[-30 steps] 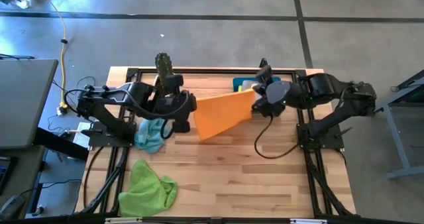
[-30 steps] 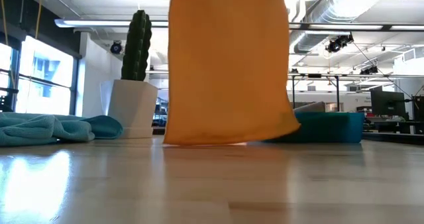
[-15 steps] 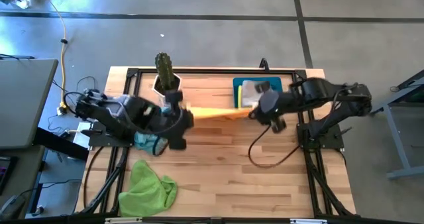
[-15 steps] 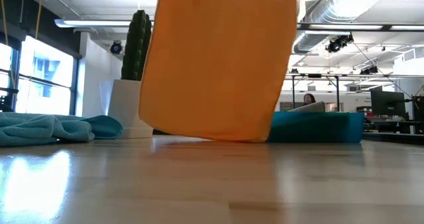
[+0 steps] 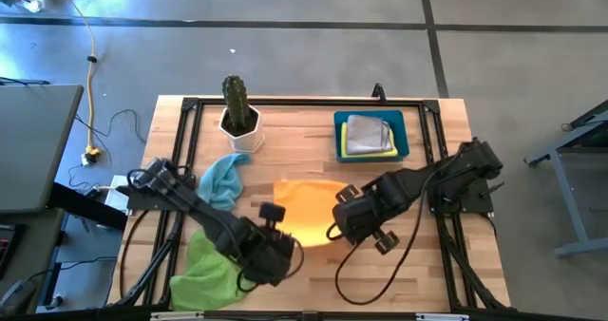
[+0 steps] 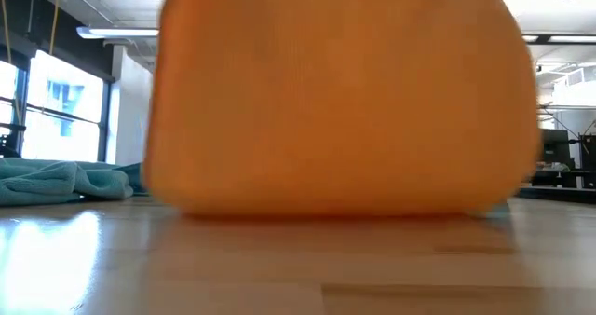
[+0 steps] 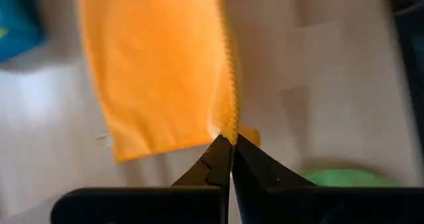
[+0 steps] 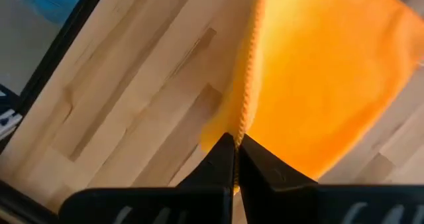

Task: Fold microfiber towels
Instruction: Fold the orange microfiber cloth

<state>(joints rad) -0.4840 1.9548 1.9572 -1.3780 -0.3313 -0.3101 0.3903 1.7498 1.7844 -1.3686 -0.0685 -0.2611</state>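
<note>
Orange towel point(image 5: 306, 210) pinched by 2 end effectors: left point(image 7: 231, 143), right point(image 8: 235, 140).

The orange towel point(image 5: 306, 207) is a plain, bright orange with a stitched hem of the same colour. The light blue towel point(image 5: 221, 179) is pale teal, the lime green towel point(image 5: 207, 269) vivid lime. A grey towel point(image 5: 368, 133) lies over a yellow one point(image 5: 367, 153) in the blue bin point(image 5: 404, 136). The table point(image 5: 418, 273) is pale striped wood. The cactus point(image 5: 235, 98) is dark green in a white pot point(image 5: 235, 130).
</note>
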